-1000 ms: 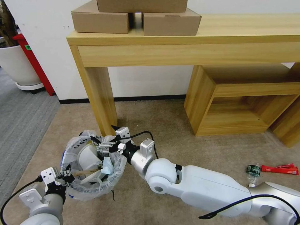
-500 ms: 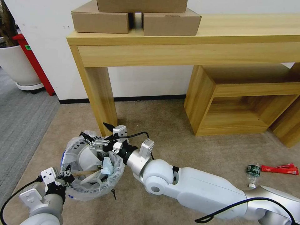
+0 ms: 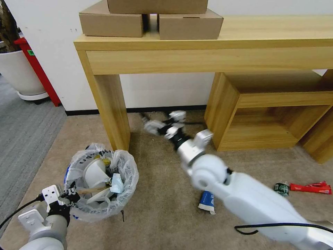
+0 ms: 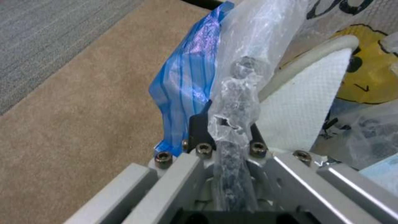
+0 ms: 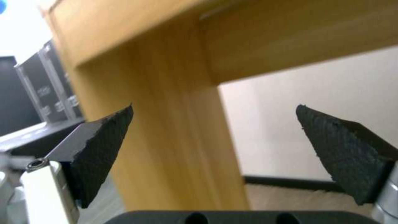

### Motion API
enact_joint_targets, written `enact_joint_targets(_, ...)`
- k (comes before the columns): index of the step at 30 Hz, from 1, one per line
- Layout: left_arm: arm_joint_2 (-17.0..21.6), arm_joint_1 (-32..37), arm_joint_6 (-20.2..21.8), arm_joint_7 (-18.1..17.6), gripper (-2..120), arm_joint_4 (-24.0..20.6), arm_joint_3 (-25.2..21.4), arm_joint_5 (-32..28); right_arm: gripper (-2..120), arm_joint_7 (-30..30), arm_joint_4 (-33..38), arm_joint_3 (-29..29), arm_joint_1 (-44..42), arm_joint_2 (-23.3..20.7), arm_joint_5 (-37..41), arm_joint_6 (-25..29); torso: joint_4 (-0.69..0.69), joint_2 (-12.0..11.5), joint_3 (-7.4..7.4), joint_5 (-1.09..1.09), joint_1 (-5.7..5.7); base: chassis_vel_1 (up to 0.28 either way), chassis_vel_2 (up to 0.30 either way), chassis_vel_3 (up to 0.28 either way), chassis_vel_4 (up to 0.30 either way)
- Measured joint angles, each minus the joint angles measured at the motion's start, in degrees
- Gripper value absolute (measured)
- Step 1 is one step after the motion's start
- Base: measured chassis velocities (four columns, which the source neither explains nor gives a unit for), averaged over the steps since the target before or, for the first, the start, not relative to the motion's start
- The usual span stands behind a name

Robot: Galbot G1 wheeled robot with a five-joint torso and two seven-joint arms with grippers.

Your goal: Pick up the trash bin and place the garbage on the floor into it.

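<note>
Small round dark trash bin [image 3: 100, 184] with crinkly white plastic liner: on the beige carpet floor [image 3: 166, 215], rim pinched by the left gripper [image 3: 71, 195] (fingers clenched). Right gripper [image 3: 147, 122]: fingers spread, empty, beside the pale wooden desk [image 3: 208, 48] leg.

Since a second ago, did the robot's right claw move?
Yes. The right gripper left the trash bin and swung off to the right, past the table leg, jaws open and empty.

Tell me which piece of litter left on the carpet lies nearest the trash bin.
The blue-and-white wrapper, beside the right arm's elbow. The green bottle and red packet lie much farther off.
</note>
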Motion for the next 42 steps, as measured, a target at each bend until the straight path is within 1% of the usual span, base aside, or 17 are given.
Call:
enact_joint_targets(2, -0.01, 0.01, 0.00, 0.03, 0, -0.09, 0.06, 0.13, 100, -0.36, 2.46, 5.50, -3.98, -1.26, -0.40, -0.29, 0.00, 0.00, 0.00, -0.01, 0.00, 0.000, 0.000, 0.000, 0.000)
enact_joint_targets(3, -0.01, 0.08, 0.02, 0.05, 0, -0.18, 0.11, 0.13, 100, -0.37, 3.24, 7.27, -5.70, -1.59, -0.71, -0.40, 0.00, 0.00, 0.00, 0.00, 0.00, 0.000, 0.000, 0.000, 0.000)
enact_joint_targets(4, -0.01, 0.08, 0.02, 0.05, 0, -0.18, 0.11, 0.13, 100, -0.37, 3.24, 7.27, -5.70, -1.59, -0.71, -0.40, 0.00, 0.00, 0.00, 0.00, 0.00, 0.000, 0.000, 0.000, 0.000)
enact_joint_targets(6, 0.00, 0.32, 0.33, 0.06, 0, -0.46, 0.12, 0.11, 100, -0.28, 5.05, 11.17, -10.76, -2.25, -2.05, -0.58, 0.00, 0.00, 0.00, 0.00, 0.00, 0.000, 0.000, 0.000, 0.000)
enact_joint_targets(7, 0.00, 0.32, 0.33, 0.06, 0, -0.46, 0.12, 0.11, 100, -0.28, 5.05, 11.17, -10.76, -2.25, -2.05, -0.58, 0.00, 0.00, 0.00, 0.00, 0.00, 0.000, 0.000, 0.000, 0.000)
enact_joint_targets(11, 0.19, 0.80, 0.68, 0.07, 0, -1.07, 0.11, -0.33, 100, 0.49, 7.29, 17.65, -20.85, -3.24, -7.38, -1.08, -0.01, 0.00, 0.00, 0.00, 0.00, 0.000, 0.000, 0.000, 0.000)
enact_joint_targets(15, 0.25, 0.91, 0.68, 0.09, 0, -1.19, 0.10, -0.44, 100, 0.66, 7.55, 19.64, -23.36, -3.27, -8.57, -1.05, -0.01, 0.00, 0.00, 0.00, 0.00, 0.000, 0.000, 0.000, 0.000)
enact_joint_targets(17, 0.27, 1.15, 0.86, 0.22, 0, -1.42, 0.06, -0.47, 100, 0.92, 7.59, 21.91, -25.88, -3.08, -9.78, -0.88, -0.01, 0.00, 0.00, -0.01, 0.00, 0.000, 0.000, 0.000, 0.000)
enact_joint_targets(18, 0.27, 1.41, 1.18, 0.60, 0, -1.57, 0.06, 0.32, 100, 1.22, 7.30, 24.15, -28.50, -2.77, -11.21, -0.54, 0.01, 0.00, -0.01, -0.01, 0.00, 0.000, 0.000, 0.000, 0.000)
enact_joint_targets(19, 0.27, 1.41, 1.18, 0.60, 0, -1.57, 0.06, 0.32, 100, 1.22, 7.30, 24.15, -28.50, -2.77, -11.21, -0.54, 0.01, 0.00, -0.01, -0.01, 0.00, 0.000, 0.000, 0.000, 0.000)
enact_joint_targets(21, 0.27, 1.72, 1.76, 1.25, 0, -1.67, 0.01, 2.47, 100, 1.88, 7.09, 26.79, -31.15, -2.27, -12.95, -0.56, 0.00, 0.00, 0.00, -0.01, 0.00, 0.000, 0.000, 0.000, 0.000)
enact_joint_targets(22, 0.26, 2.07, 2.57, 2.09, 0, -1.83, -0.11, 4.02, 100, 3.36, 7.25, 28.69, -33.36, -1.70, -14.51, -1.54, 0.00, 0.00, 0.00, -0.01, 0.00, 0.000, 0.000, 0.000, 0.000)
enact_joint_targets(23, 0.26, 2.07, 2.57, 2.09, 0, -1.83, -0.11, 4.02, 100, 3.36, 7.25, 28.69, -33.36, -1.70, -14.51, -1.54, 0.00, 0.00, 0.00, -0.01, 0.00, 0.000, 0.000, 0.000, 0.000)
enact_joint_targets(25, 0.31, 2.66, 2.82, 3.43, 0, -2.00, -0.22, 4.54, 100, 5.40, 7.48, 30.67, -36.28, -1.10, -17.41, -3.31, 0.01, 0.00, 0.00, -0.02, 0.00, 0.000, 0.000, 0.000, 0.000)
enact_joint_targets(26, 0.53, 2.83, 2.04, 4.04, 0, -2.04, -0.32, 4.57, 100, 7.14, 7.52, 31.81, -38.47, -0.76, -19.57, -4.62, 0.00, 0.00, 0.00, -0.01, 0.00, 0.000, 0.000, 0.000, 0.000)
enact_joint_targets(30, 0.90, 3.03, 0.82, 4.27, 0, -2.14, -0.41, 4.38, 100, 8.34, 7.55, 33.21, -41.26, -0.18, -21.69, -5.25, 0.00, 0.00, 0.00, -0.02, 0.00, 0.000, 0.000, 0.000, 0.000)
enact_joint_targets(42, 1.46, 3.73, 0.62, 4.06, 0, -2.63, -0.13, 3.68, 100, 8.45, 7.89, 34.62, -44.71, 1.60, -24.35, -4.44, 0.01, 0.00, 0.00, -0.02, 0.00, 0.000, 0.000, 0.000, 0.000)
